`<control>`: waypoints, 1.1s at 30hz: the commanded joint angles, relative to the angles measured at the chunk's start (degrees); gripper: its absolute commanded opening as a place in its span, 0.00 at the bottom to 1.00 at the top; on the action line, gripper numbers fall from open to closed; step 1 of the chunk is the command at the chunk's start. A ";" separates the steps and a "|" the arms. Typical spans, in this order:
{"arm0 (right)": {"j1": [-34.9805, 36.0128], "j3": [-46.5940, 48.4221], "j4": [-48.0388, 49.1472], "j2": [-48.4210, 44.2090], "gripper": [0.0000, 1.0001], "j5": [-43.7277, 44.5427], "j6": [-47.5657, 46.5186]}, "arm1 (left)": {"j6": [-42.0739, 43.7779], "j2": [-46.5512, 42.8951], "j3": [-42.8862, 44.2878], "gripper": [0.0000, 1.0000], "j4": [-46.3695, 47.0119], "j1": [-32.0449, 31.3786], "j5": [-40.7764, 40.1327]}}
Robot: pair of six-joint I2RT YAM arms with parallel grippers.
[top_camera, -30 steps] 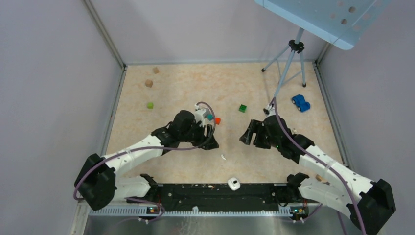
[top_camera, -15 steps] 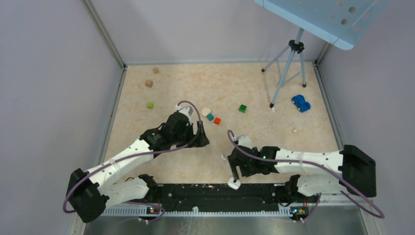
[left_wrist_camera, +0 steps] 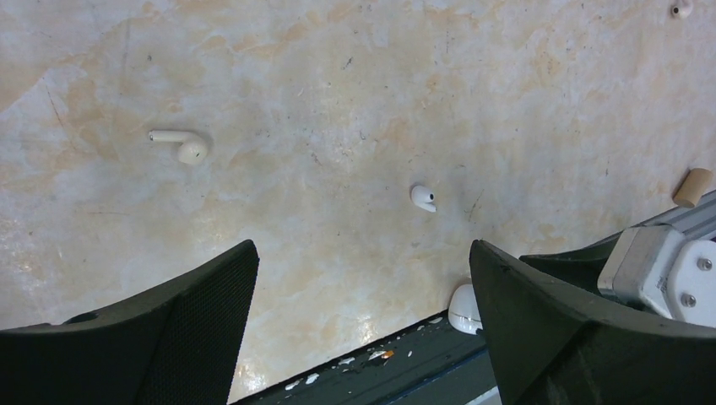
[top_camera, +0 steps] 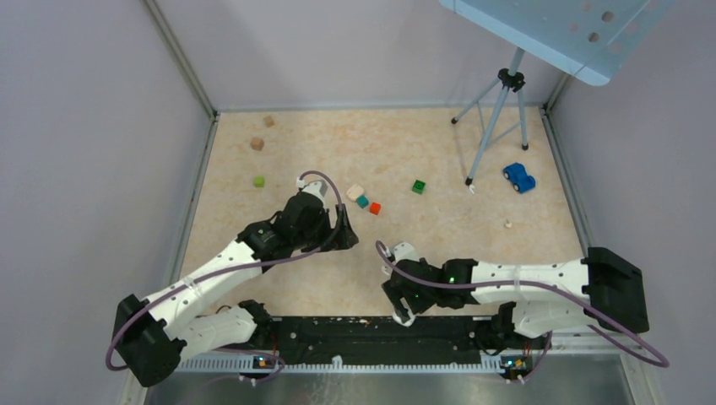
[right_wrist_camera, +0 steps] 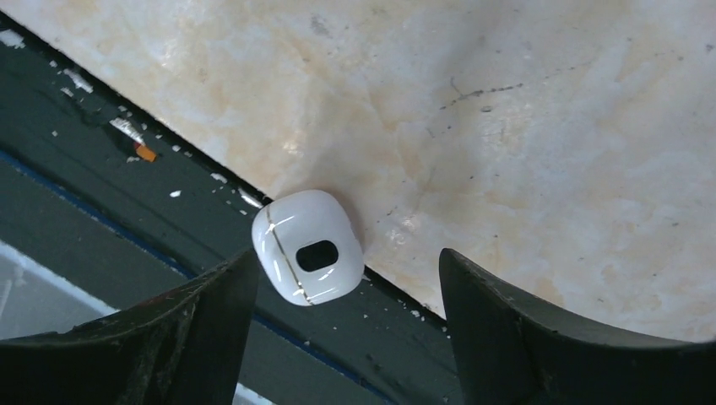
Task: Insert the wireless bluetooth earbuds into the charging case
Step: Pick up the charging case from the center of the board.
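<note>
The charging case (right_wrist_camera: 308, 246) is a glossy cream-white rounded case with a dark oval spot. It lies shut, half on the table's near edge and half on the dark base strip. It also shows in the left wrist view (left_wrist_camera: 464, 310). My right gripper (right_wrist_camera: 346, 257) is open and low over the case, which sits just inside its left finger; in the top view this gripper (top_camera: 402, 310) is at the near edge. Two white earbuds lie loose on the table, one with its stem showing (left_wrist_camera: 181, 145) and one further right (left_wrist_camera: 423, 197). My left gripper (left_wrist_camera: 361, 253) is open, empty, and above the table mid-left (top_camera: 344, 240).
Small cubes lie mid-table: cream (top_camera: 355, 192), teal (top_camera: 362, 201), orange-red (top_camera: 375, 207), dark green (top_camera: 419, 186), light green (top_camera: 259, 181). Two tan wooden blocks (top_camera: 257, 143) sit at the far left. A blue toy car (top_camera: 519, 177), a tripod (top_camera: 498, 110) and a small bead (top_camera: 508, 224) are on the right.
My right arm has swung from the middle right down to the near edge, with its open gripper now over the case. My left gripper has drawn back a little to the left.
</note>
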 commanded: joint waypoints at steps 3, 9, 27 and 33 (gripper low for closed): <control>2.16 3.37 -0.32 2.23 0.76 -5.22 -5.28 | -0.28 1.05 0.90 0.99 1.66 -0.01 0.63; 2.27 3.76 -0.38 5.66 0.70 -3.80 -5.35 | 0.14 1.93 0.92 0.99 2.37 -0.04 3.01; 1.91 3.51 1.79 7.48 0.58 -3.02 -7.33 | 0.44 3.41 1.28 0.99 3.98 -0.02 5.10; 1.36 3.62 2.29 8.00 0.59 -4.36 -8.25 | 0.37 3.22 0.74 0.99 4.32 -0.01 5.59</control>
